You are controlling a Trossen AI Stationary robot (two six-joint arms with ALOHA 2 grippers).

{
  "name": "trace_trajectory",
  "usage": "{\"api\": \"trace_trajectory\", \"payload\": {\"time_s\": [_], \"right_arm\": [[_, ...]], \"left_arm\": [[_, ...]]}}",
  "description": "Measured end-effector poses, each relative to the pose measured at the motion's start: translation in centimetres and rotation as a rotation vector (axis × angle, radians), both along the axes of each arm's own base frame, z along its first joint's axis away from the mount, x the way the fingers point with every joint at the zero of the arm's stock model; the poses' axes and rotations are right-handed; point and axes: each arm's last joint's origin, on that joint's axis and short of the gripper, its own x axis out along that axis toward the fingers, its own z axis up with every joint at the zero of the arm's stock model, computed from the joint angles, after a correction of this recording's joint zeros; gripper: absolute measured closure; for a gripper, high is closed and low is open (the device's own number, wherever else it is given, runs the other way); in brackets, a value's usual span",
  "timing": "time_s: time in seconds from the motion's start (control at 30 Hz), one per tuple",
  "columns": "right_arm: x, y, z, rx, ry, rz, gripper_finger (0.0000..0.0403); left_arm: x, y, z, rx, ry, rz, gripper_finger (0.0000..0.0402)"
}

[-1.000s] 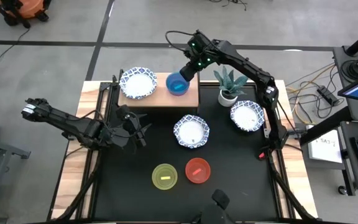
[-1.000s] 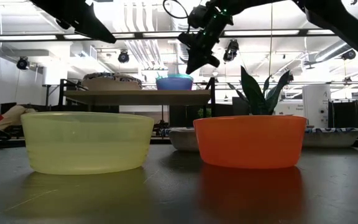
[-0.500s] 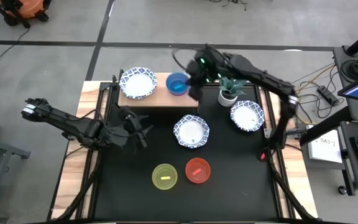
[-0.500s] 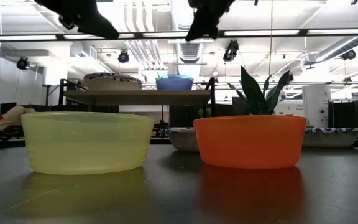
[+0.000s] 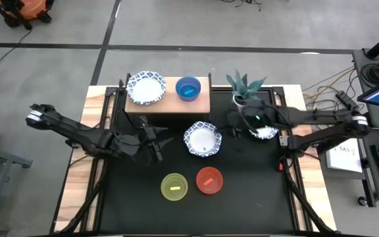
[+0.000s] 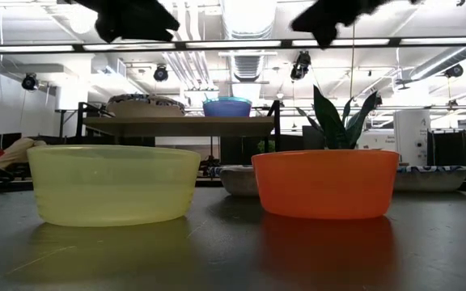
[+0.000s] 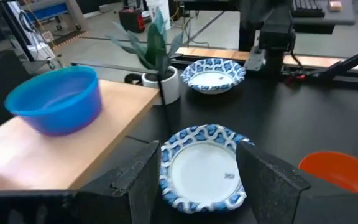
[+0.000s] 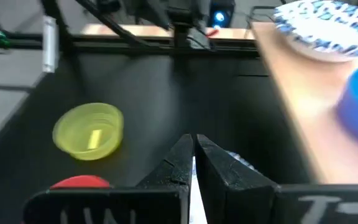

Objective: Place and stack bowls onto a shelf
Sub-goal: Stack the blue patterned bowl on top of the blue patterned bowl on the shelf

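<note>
The light-wood shelf (image 5: 170,104) carries a white blue-rimmed bowl (image 5: 146,88) and a blue bowl (image 5: 188,88). On the black table sit two more white bowls, one in the middle (image 5: 202,139) and one (image 5: 266,133) partly under my right arm, and near the front a yellow bowl (image 5: 174,186) and a red bowl (image 5: 209,180). My left gripper (image 5: 158,141) hovers open just left of the middle white bowl (image 7: 204,174), facing it. My right gripper (image 5: 232,128) hangs shut and empty above the table between the two white bowls.
A potted plant (image 5: 242,91) stands right of the shelf, at the table's far edge. Bare black tabletop (image 5: 130,191) lies left of the yellow bowl and right of the red one. Wooden strips (image 5: 77,191) border the table's left and right sides.
My right gripper has left the blue bowl on the shelf and swung toward the table's right and near side, coming down between the two white bowls. The blue bowl stays on the shelf. My left gripper has crept right, toward the middle white bowl.
</note>
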Motion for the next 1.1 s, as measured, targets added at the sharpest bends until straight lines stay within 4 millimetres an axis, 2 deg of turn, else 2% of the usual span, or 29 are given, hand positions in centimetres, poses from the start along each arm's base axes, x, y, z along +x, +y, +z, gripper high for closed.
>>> {"api": "trace_trajectory", "payload": {"time_s": [0.13, 0.27, 0.43, 0.6, 0.77, 0.9, 1.1], "right_arm": [[-2.7, 1.3, -2.3, 0.010, -0.065, 0.038, 0.0394], [-4.5, 1.5, -4.1, 0.020, -0.094, 0.040, 0.0394], [-6.0, 1.6, -5.0, -0.001, -0.137, 0.046, 0.0394], [-6.7, 1.6, -4.9, -0.012, -0.162, 0.049, 0.0394], [-7.0, 1.6, -5.0, -0.011, -0.147, 0.049, 0.0394], [-6.8, 1.7, -5.4, -0.004, -0.130, 0.067, 0.0394], [-6.6, 1.7, -5.9, 0.002, -0.098, 0.074, 0.0394]], "left_arm": [[2.1, -0.7, -1.1, 0.011, -0.025, -0.013, 0.0209], [4.1, -1.5, -2.2, 0.002, 0.005, -0.084, 0.0209], [7.2, -2.4, -2.9, 0.024, 0.071, -0.086, 0.0209], [10.2, -2.3, -4.1, 0.096, 0.253, -0.070, 0.0209], [12.4, -1.3, -6.5, 0.100, 0.483, -0.100, 0.0209], [14.4, -0.6, -8.2, 0.034, 0.570, -0.230, 0.0209], [16.9, 0.8, -10.2, 0.054, 0.677, -0.267, 0.0209]]}}
